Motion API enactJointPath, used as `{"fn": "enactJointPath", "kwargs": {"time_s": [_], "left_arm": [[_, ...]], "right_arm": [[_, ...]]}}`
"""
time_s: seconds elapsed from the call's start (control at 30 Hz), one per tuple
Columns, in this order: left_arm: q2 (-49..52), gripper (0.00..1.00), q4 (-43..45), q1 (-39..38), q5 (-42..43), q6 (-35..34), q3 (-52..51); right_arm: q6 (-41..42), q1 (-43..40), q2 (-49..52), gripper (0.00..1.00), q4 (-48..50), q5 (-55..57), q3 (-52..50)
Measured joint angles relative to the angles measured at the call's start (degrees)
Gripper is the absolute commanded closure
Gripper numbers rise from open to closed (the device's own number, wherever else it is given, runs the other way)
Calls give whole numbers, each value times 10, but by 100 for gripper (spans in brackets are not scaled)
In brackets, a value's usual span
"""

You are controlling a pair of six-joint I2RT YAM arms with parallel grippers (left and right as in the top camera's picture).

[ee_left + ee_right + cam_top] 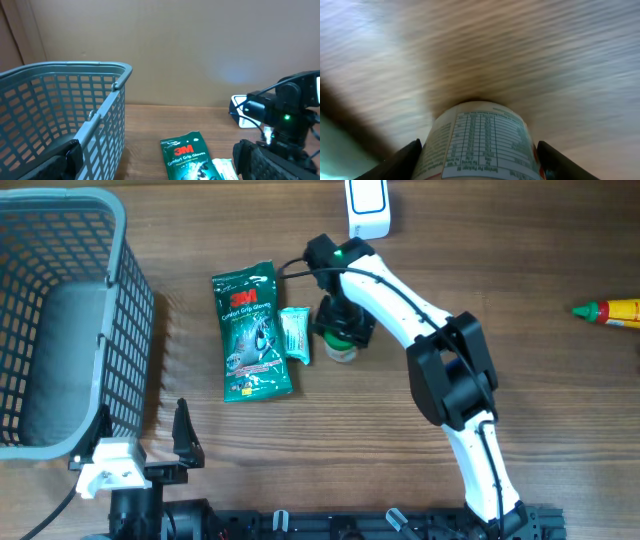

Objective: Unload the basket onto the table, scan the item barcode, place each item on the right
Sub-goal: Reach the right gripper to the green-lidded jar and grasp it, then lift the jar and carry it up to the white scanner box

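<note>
Jar (342,350) sitting mid-frame on tabletop (550,240), R end effector (340,330) straddling it, fingers (402,162) flanking both sides; clamping it. Prob rigid, light, slick round label: gripping mid-body seeming best. L end effector (142,435) gaping apart, lower left.

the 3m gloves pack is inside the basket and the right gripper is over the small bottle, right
No: the 3M gloves pack lies on the table beside the basket, not inside it, as the overhead view shows. The right gripper is over the small bottle.
</note>
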Motion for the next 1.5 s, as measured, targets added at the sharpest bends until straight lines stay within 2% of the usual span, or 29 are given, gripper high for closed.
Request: {"fn": "enactJointPath", "kwargs": {"time_s": [0.1,0.2,0.33,0.47,0.57,0.7,0.8,1.03,1.2,1.37,1.5], "left_arm": [[0,0,0,0,0,0,0],[0,0,0,0,0,0,0],[0,0,0,0,0,0,0],[0,0,0,0,0,0,0],[0,0,0,0,0,0,0],[0,0,0,0,0,0,0],[0,0,0,0,0,0,0],[0,0,0,0,0,0,0],[0,0,0,0,0,0,0],[0,0,0,0,0,0,0],[0,0,0,0,0,0,0]], "right_arm": [[-75,-21,0,14,-21,32,0],[-128,-26,-1,0,-30,45,0],[-154,-24,-26,0,-36,47,0],[-153,-25,-107,0,-44,47,0],[-151,-31,-131,0,-44,46,0],[-146,-68,-127,0,-42,9,0],[-113,-93,-114,0,-42,-7,0],[-86,-84,-33,2,-40,-62,0],[-62,-79,-26,3,-39,-53,-4],[-45,-73,-26,6,13,-46,-63],[-36,-73,-26,21,36,-47,-84]]}}
